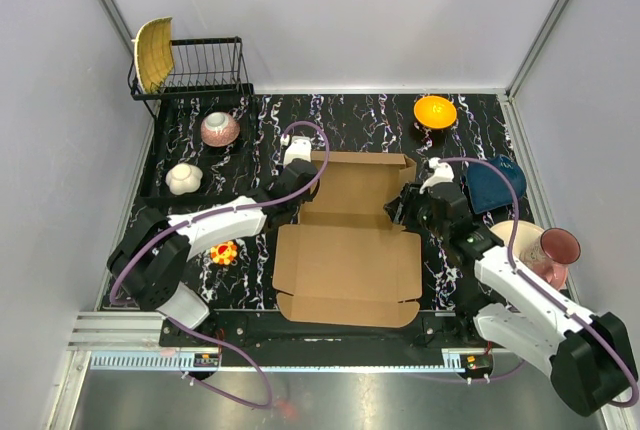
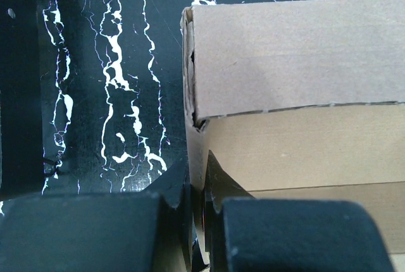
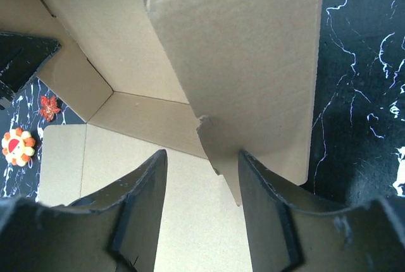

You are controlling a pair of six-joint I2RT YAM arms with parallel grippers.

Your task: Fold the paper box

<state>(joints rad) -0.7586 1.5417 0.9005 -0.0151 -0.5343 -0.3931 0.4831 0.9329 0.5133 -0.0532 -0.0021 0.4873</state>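
The paper box (image 1: 345, 265) is sitting in the middle of the black marbled table (image 1: 255, 135), right between the 2 arms. Its long axis is running near-to-far, away from the arm bases. The flat lid panel is lying at the near end with its edge flap pointing at the bases, and the tray half is sitting at the far end with its walls partly standing up.

The left gripper (image 2: 197, 177) is working the tray's left edge. Its 2 fingers are pressing nearly together with just a thin slit showing, and the cardboard edge is running down into that slit, so it looks like it's pinching the side wall.

The right gripper (image 3: 202, 158) is hanging at the tray's right side with its fingers spread wide, gripping nothing. A raised side flap (image 3: 253, 63) is standing upright in front of it, tilting a bit, with its ragged lower corner poking down into the gap between the fingers.

A little flower toy (image 1: 223, 252) is lying just off the lid's left side, and an orange bowl (image 1: 435, 110) is sitting well beyond the far right corner.
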